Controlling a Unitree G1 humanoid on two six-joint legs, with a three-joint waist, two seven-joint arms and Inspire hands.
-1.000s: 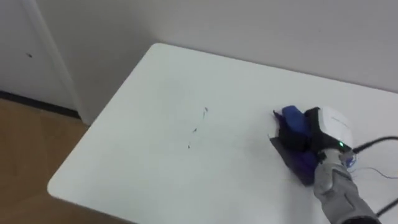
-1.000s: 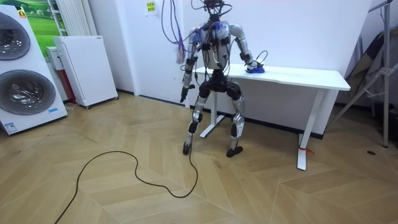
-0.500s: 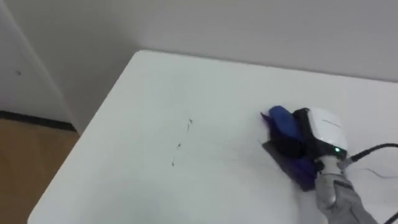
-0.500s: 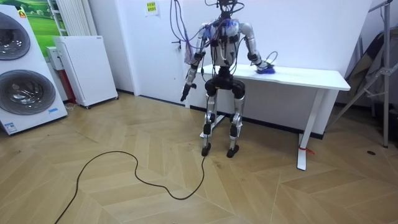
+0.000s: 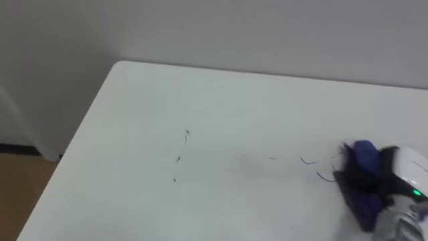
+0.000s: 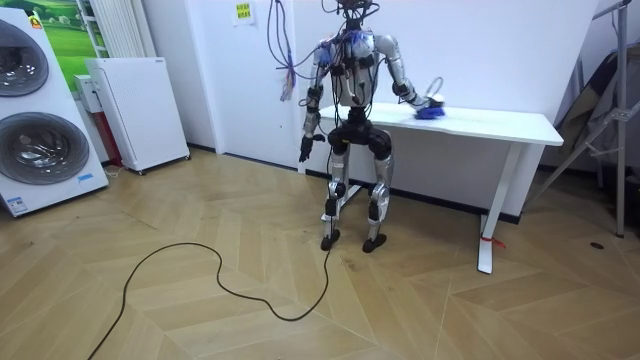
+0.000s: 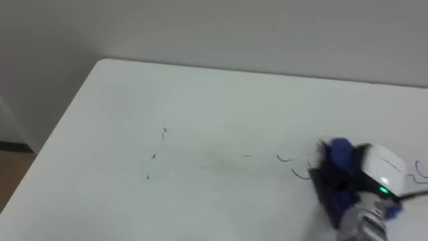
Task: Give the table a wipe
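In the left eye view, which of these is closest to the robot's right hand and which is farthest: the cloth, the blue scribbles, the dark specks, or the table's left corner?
1. The cloth, under the right hand.
2. The blue scribbles, just left of the cloth.
3. The dark specks, mid-table.
4. The table's left corner, far left.

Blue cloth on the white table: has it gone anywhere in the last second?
Yes. The robot's right hand slid the crumpled blue cloth rightward along the white table, away from the small dark specks; thin blue scribbles now show beside it. The specks stayed put, and the left hand still hangs at its side.
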